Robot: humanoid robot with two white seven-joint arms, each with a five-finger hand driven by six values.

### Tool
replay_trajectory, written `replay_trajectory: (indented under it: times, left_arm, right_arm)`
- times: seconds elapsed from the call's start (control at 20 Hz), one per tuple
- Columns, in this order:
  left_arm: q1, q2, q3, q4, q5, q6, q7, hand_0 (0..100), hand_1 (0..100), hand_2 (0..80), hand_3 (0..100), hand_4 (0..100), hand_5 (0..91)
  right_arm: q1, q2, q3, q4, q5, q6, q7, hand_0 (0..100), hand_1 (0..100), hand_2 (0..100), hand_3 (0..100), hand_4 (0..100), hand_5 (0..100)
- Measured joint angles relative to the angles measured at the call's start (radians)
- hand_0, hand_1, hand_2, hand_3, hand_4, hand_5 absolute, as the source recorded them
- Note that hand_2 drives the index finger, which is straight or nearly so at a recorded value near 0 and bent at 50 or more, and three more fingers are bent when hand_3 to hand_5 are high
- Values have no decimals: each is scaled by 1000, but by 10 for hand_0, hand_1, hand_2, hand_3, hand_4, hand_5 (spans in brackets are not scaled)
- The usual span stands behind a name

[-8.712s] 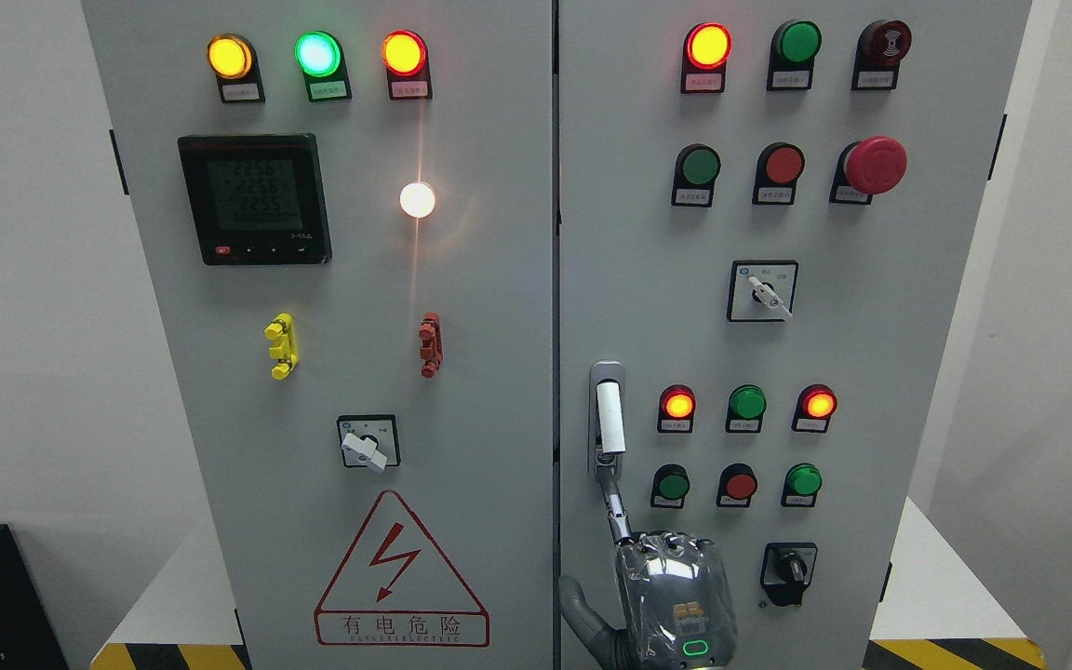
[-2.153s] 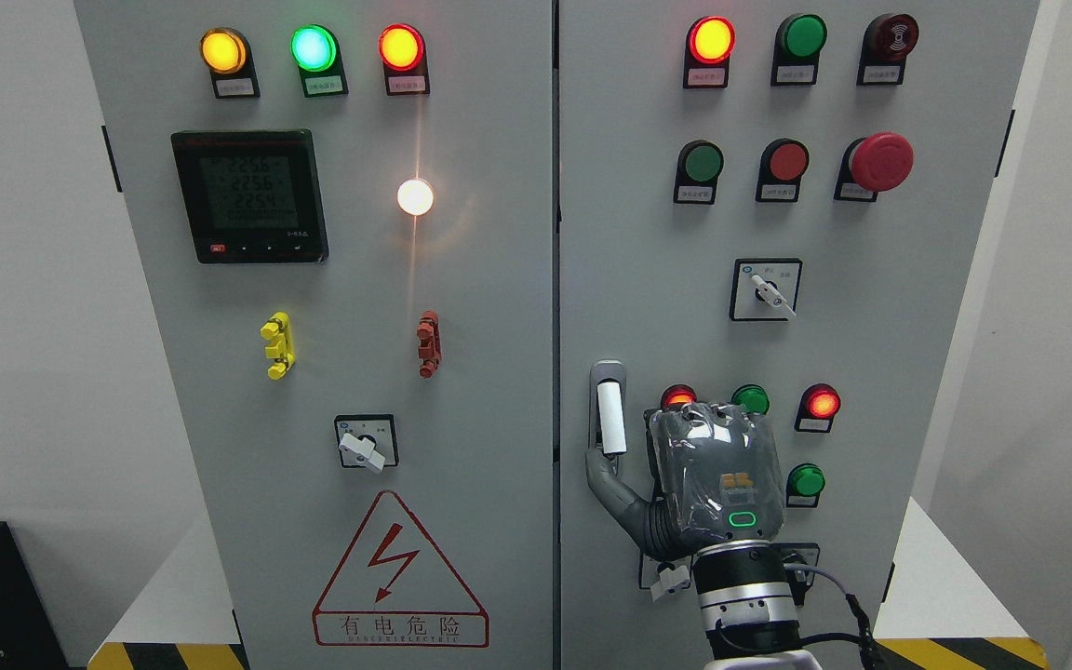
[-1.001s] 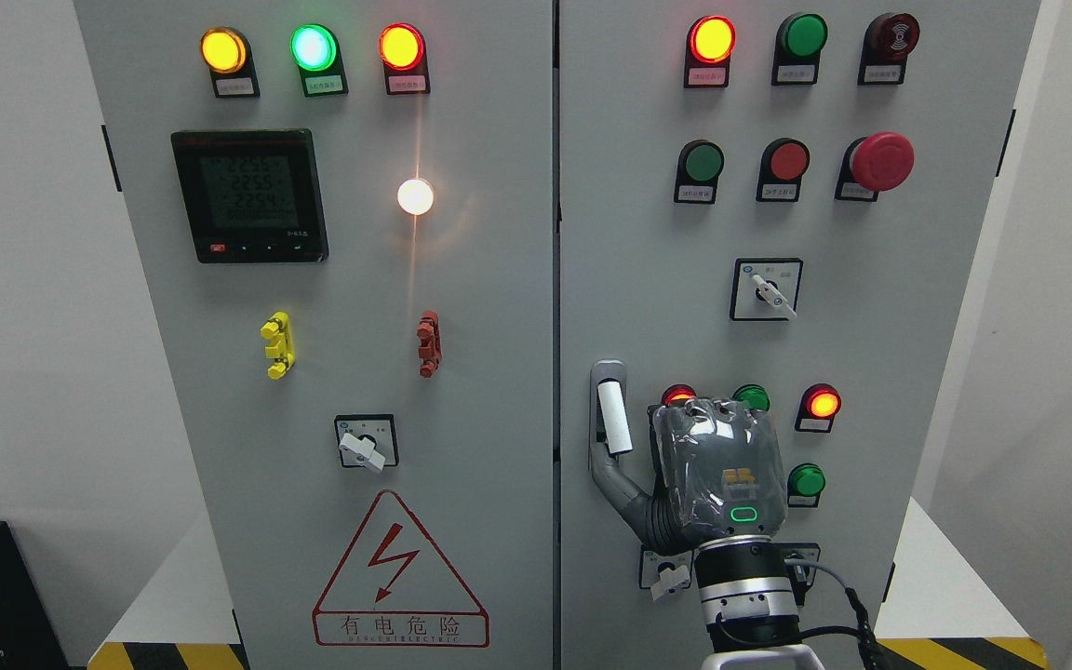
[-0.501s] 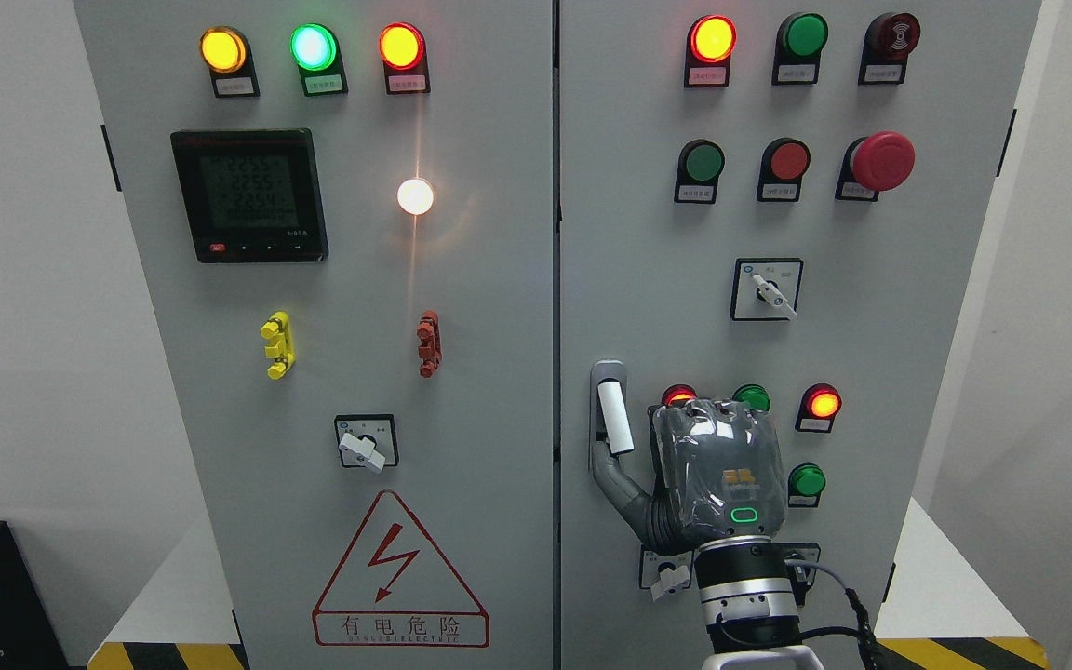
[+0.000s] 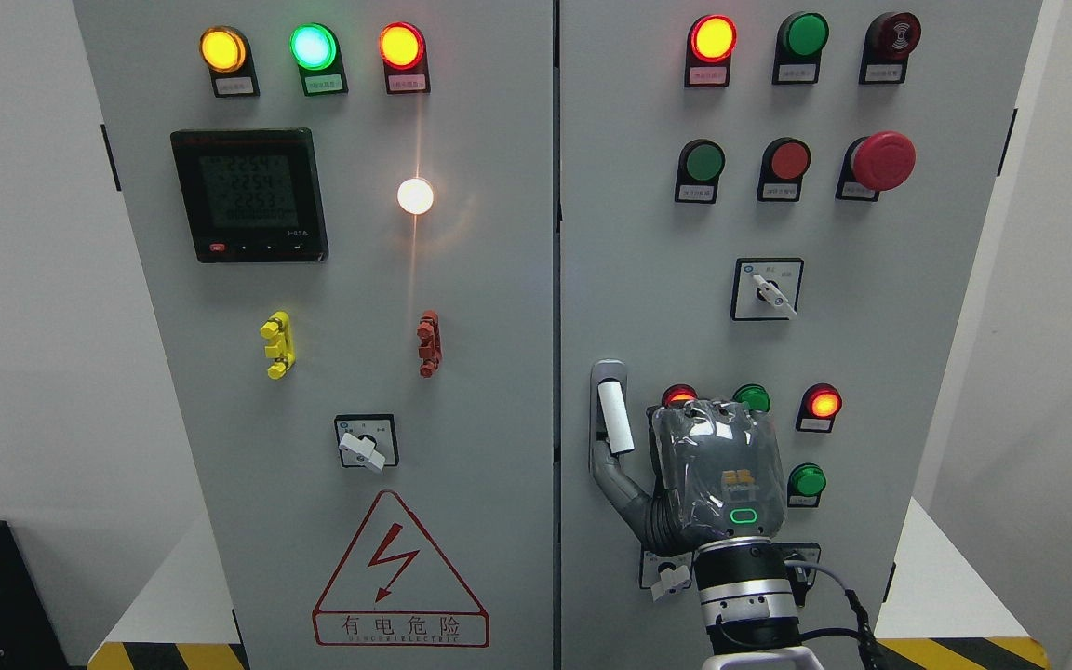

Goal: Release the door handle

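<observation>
The door handle (image 5: 614,417) is a white lever in a grey recess at the left edge of the cabinet's right door (image 5: 648,233). Its lower end leans a little to the right, out of the recess. My right hand (image 5: 717,470) is raised against the door just right of the handle, with its back toward me. Its thumb (image 5: 612,470) reaches up and left and hooks behind the lever's lower end. The other fingers are hidden behind the hand. The left hand is not in view.
My hand covers part of the lamps and buttons (image 5: 821,404) on the right door. A rotary switch (image 5: 767,290) and a red emergency button (image 5: 882,160) sit higher up. The left door (image 5: 462,372) carries a meter (image 5: 249,194), lamps and a warning triangle (image 5: 399,575).
Earlier the hand was low with one finger at the handle's bottom. It rose, the thumb went behind the lever, and the lever's lower end tilted out. Nothing has moved in the last second.
</observation>
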Motion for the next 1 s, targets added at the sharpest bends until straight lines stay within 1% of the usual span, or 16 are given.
replay_trajectory:
  times: [1.0]
  left_arm:
    - [0, 0, 0, 0, 0, 0, 0, 120, 556, 0, 0, 0, 0]
  right_arm:
    - [2, 0, 0, -8, 0, -1, -8, 449, 395, 927, 1000, 1000, 1000]
